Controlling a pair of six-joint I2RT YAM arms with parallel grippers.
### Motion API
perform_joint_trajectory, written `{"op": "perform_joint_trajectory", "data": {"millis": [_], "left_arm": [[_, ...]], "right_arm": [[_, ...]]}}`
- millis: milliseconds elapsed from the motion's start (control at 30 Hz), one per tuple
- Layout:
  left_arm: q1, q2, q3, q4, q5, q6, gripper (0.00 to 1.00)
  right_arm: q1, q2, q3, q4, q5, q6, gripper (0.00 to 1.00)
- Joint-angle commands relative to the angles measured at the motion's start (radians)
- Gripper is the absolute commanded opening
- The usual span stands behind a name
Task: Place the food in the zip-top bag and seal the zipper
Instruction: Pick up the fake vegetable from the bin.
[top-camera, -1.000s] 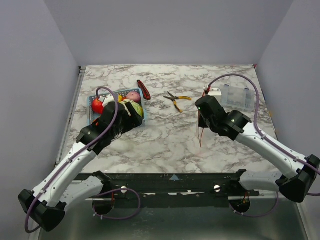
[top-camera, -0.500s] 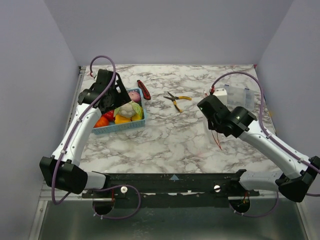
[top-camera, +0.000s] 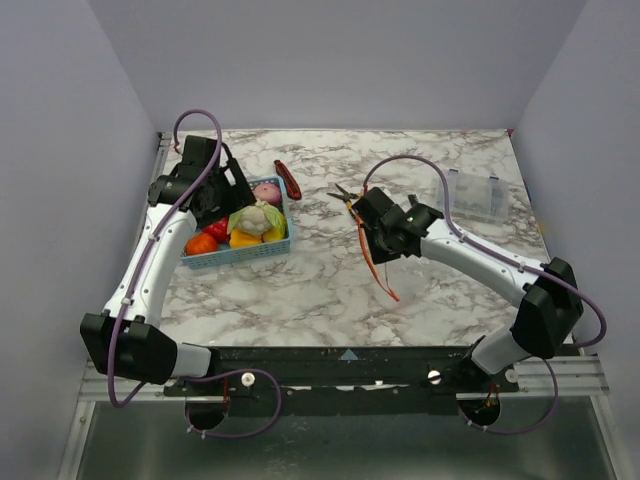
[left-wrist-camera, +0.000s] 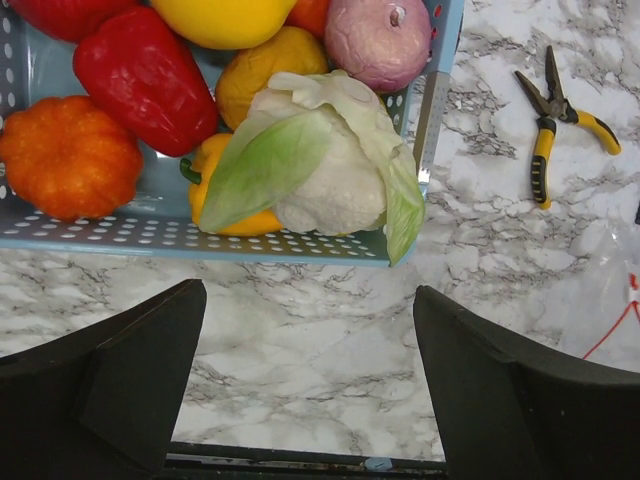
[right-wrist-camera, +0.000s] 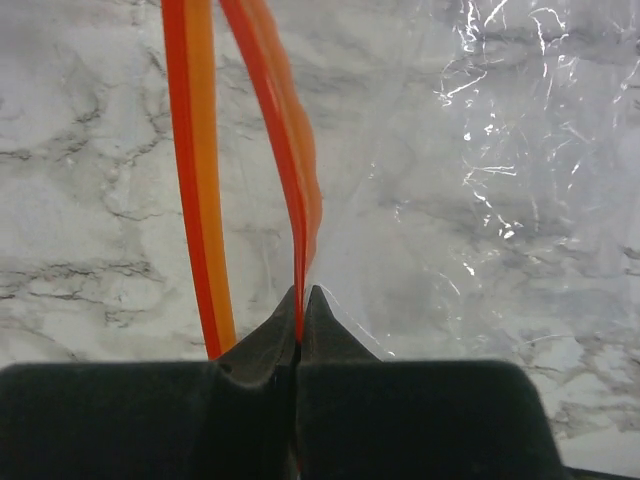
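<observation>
The food lies in a blue basket (top-camera: 238, 256): a white cauliflower (left-wrist-camera: 330, 170) with green leaves, a red pepper (left-wrist-camera: 145, 80), an orange pumpkin (left-wrist-camera: 68, 155), a purple onion (left-wrist-camera: 378, 40) and yellow pieces. My left gripper (left-wrist-camera: 308, 300) hangs open over bare marble just in front of the basket, holding nothing; from above it is at the basket's far left corner (top-camera: 218, 192). My right gripper (right-wrist-camera: 302, 300) is shut on one side of the zipper (right-wrist-camera: 290, 150), and the mouth gapes. The clear zip-top bag (right-wrist-camera: 500, 180) hangs from it near the table's middle (top-camera: 378, 275).
Yellow-handled pliers (top-camera: 352, 200) lie just behind the right gripper (top-camera: 372, 225). A dark red-handled knife (top-camera: 288, 178) sits right of the basket's far corner. A rigid clear box (top-camera: 472, 195) stands at the back right.
My left arm moved sideways over the basket to its far left side. My right gripper carried the bag down and slightly leftward near the table's middle.
</observation>
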Motion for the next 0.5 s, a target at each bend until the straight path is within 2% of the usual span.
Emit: {"op": "perform_joint_trajectory", "data": {"millis": [0, 167, 267, 367, 467], "left_arm": [[0.063, -0.043, -0.048, -0.027, 0.069, 0.007, 0.86], [0.217, -0.036, -0.124, 0.027, 0.233, 0.007, 0.83], [0.266, -0.012, -0.143, 0.073, 0.253, -0.003, 0.82], [0.274, 0.067, -0.077, -0.006, 0.127, 0.024, 0.76], [0.275, 0.088, -0.07, -0.046, -0.058, 0.094, 0.75]], "right_arm": [[-0.002, 0.011, 0.019, 0.113, -0.15, -0.036, 0.0], [-0.021, 0.048, 0.052, 0.13, -0.284, -0.016, 0.0], [-0.027, 0.053, 0.042, 0.134, -0.303, -0.013, 0.0], [-0.037, 0.056, 0.042, 0.13, -0.321, -0.007, 0.0], [-0.039, 0.049, 0.042, 0.127, -0.319, -0.004, 0.0]]}}
